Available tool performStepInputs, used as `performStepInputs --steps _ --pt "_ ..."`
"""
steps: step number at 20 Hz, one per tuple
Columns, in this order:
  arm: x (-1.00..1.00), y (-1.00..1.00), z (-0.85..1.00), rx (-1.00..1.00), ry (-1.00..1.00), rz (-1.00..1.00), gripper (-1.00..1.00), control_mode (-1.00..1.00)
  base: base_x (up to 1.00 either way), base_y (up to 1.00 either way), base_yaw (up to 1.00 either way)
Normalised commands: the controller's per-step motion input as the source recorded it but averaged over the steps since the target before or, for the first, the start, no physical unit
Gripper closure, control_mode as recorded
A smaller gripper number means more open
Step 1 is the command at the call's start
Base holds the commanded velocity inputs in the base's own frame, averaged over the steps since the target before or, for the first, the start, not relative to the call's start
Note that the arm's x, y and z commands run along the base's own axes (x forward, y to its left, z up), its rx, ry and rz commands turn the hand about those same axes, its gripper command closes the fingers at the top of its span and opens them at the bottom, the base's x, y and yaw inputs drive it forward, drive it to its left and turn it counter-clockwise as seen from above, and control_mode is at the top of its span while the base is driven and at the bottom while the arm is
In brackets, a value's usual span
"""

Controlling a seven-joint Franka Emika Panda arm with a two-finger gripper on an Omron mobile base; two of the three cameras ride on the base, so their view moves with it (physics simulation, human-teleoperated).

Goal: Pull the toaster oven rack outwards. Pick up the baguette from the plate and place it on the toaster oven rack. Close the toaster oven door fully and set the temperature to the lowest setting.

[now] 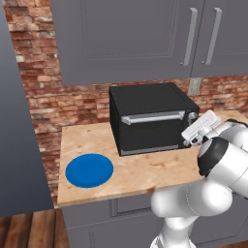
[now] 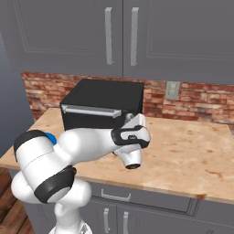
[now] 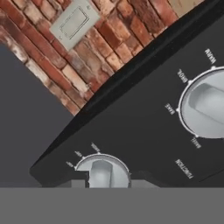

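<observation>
Right against the knob strip at the front right of the black boxy toaster oven (image 1: 150,118), the end effector (image 1: 190,136) of the white arm is pressed in close; whether its fingers are apart or together cannot be told, since its tips are hidden at the bottom of the hand view. In that view a silver round knob (image 3: 103,170) sits directly ahead of the tips, and a second, larger silver knob (image 3: 205,107) ringed with small white lettering lies further along the black panel. Just to the left of the end effector, the black drop-down toaster oven door (image 1: 151,131) stands shut, its long silver bar handle (image 1: 152,117) running along the top edge. Well to the left, on the light wooden surface (image 1: 145,169), lies the flat round bright blue plate (image 1: 89,170), with nothing on it. Behind the oven runs a red brick wall (image 1: 63,104) carrying a grey wall socket (image 3: 73,22).
</observation>
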Motion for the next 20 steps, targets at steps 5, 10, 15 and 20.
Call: performStepInputs --steps 5,10,15,20 --pt "0.27 -0.18 0.00 -0.25 0.00 0.01 1.00 -1.00 0.00 0.00 0.00" --pt "0.24 -0.17 0.00 -0.32 0.01 0.03 1.00 -1.00 0.00 0.00 0.00" --pt "0.12 -0.05 -0.04 -0.37 0.01 0.01 1.00 -1.00 0.00 0.00 0.00" --pt "0.00 -0.04 -0.16 -0.41 0.00 0.02 1.00 -1.00 0.00 0.00 0.00"
